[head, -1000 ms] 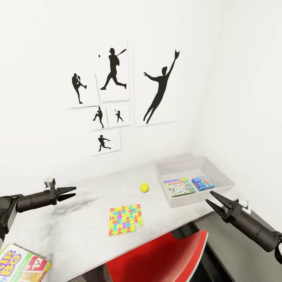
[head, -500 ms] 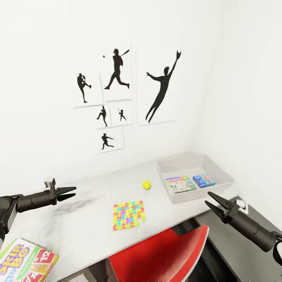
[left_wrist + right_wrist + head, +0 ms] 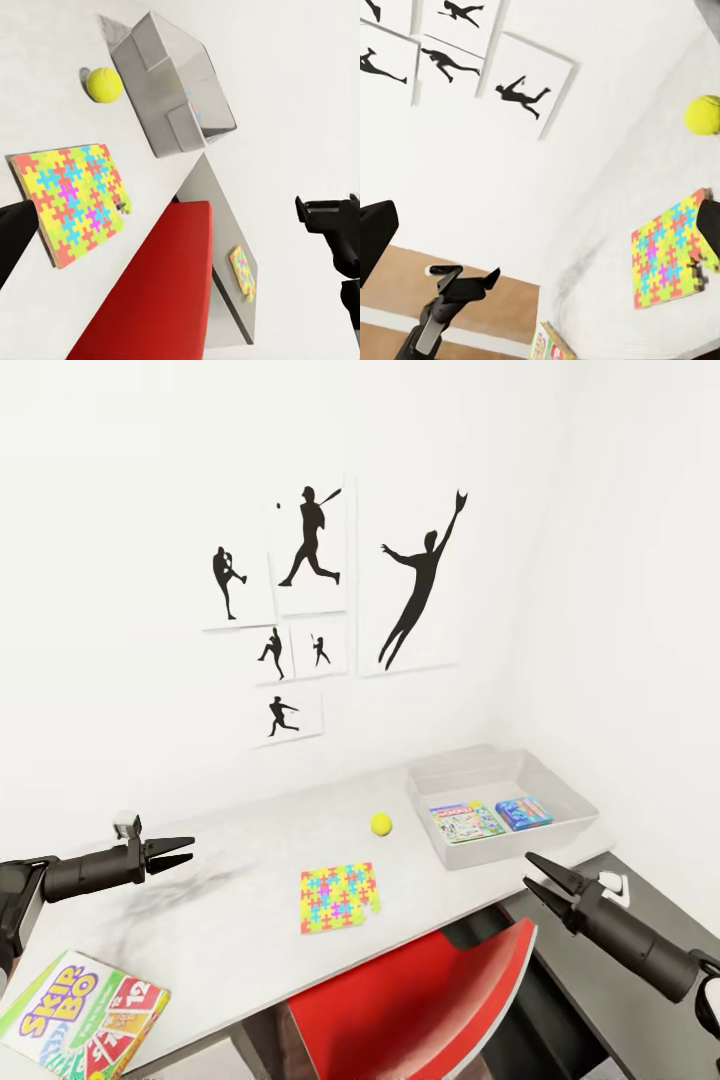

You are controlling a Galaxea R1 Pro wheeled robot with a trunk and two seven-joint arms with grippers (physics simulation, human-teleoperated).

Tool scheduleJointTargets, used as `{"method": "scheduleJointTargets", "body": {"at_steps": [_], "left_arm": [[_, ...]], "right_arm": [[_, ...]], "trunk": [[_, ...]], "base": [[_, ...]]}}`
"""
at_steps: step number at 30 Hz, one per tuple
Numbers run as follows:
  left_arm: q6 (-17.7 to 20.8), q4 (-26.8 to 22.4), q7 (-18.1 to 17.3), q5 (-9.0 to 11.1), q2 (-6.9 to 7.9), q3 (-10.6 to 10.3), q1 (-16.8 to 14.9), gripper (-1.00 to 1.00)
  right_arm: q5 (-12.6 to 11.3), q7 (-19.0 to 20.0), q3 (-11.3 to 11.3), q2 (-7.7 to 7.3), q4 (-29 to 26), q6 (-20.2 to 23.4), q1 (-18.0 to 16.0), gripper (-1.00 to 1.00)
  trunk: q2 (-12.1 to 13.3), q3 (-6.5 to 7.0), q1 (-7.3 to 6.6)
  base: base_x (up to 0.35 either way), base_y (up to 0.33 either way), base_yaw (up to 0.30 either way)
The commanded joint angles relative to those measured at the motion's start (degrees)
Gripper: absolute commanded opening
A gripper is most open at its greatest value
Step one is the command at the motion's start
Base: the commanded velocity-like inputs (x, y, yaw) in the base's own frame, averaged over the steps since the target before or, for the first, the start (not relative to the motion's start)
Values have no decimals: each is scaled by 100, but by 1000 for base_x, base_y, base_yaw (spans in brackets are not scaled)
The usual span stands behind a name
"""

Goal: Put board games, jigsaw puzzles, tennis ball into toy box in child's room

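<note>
- Toy box (image 3: 575, 800) at the bench's (image 3: 230, 900) far right, holding two game boxes.
- Tennis ball (image 3: 381, 823) just left of the toy box.
- Jigsaw puzzle (image 3: 340, 896) nearer, left of it.
- Both grippers, left gripper (image 3: 180, 852) and right gripper (image 3: 538, 875), spread, empty.

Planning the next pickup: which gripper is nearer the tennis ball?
Right. The right gripper hangs off the table's front edge below the toy box, nearer the tennis ball; the left gripper hovers farther away across the table.

On the table (image 3: 250, 920), the tennis ball (image 3: 381, 823) lay behind the jigsaw puzzle (image 3: 340, 897). The toy box (image 3: 560, 795) stood to their right, holding two board games (image 3: 467, 822). A Skip-Bo box (image 3: 85, 1017) lay far left, near me.
</note>
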Motion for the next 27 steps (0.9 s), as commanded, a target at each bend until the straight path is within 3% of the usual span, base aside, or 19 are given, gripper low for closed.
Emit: {"method": "scheduleJointTargets", "body": {"at_steps": [1, 11, 13, 18, 27], "left_arm": [[60, -3, -39, -45, -2, 12, -6, 100], [60, -3, -41, -45, 4, 12, -6, 100], [60, -3, -41, -45, 6, 12, -6, 100], [60, -3, -41, -44, 7, 12, -6, 100], [60, -3, -34, -37, 7, 12, -6, 100]], "right_arm": [[18, -70, 16, 0, -1, 28, -7, 100], [-1, -1719, 549, 15, -24, 27, -71, 100], [0, -1940, 609, 107, -29, 31, -87, 100], [9, -2078, 650, 252, -31, 36, -130, 100], [19, -2301, 658, 344, -31, 29, -162, 100]], "trunk": [[-12, -12, 3], [-12, -12, 3], [-12, -12, 3], [-12, -12, 3], [-12, -12, 3]], "base": [[-10, 7, 0], [-2, 2, 0], [0, 0, 0], [0, 0, 34], [-10, 2, 227]]}}
